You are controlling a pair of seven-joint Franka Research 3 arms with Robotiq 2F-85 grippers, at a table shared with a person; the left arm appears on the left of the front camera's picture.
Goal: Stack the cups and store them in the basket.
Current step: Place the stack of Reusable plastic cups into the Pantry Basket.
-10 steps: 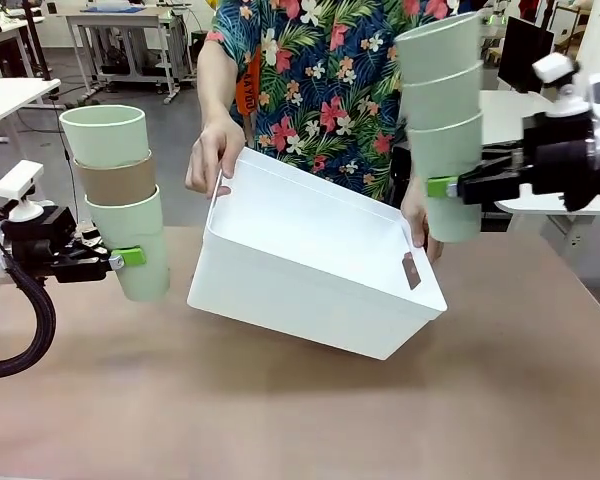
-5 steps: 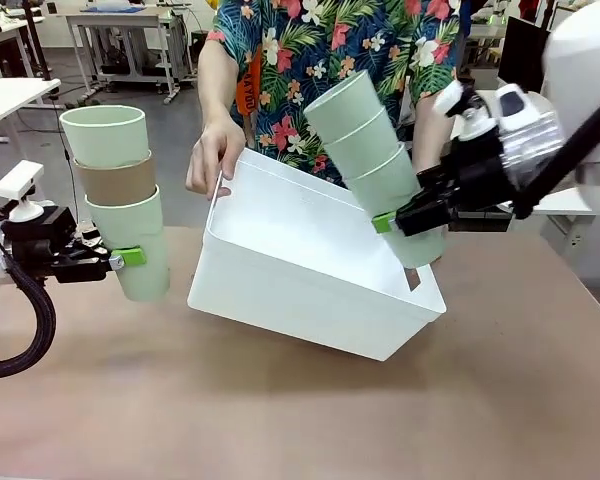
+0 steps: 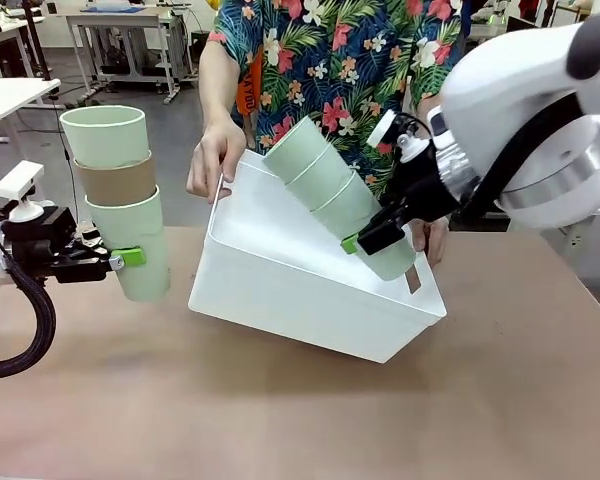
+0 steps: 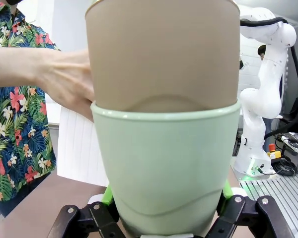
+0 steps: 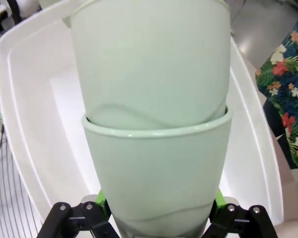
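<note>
Our left gripper [image 3: 120, 258] is closed on the bottom mint cup [image 3: 140, 245] of an upright three-cup stack, with the brown cup [image 3: 117, 182] in its middle. It hangs above the table's [image 3: 280, 420] left edge, apart from the basket [image 3: 290, 295]. Our right gripper [image 3: 355, 243] clasps the lowest cup of an all-mint stack [image 3: 320, 180], which leans toward the far left over the basket's inside, near its right rim. We see a person's hand [image 3: 212, 160] holding the tilted basket at its far left corner. Bare tabletop runs from the basket to the near edge.
</note>
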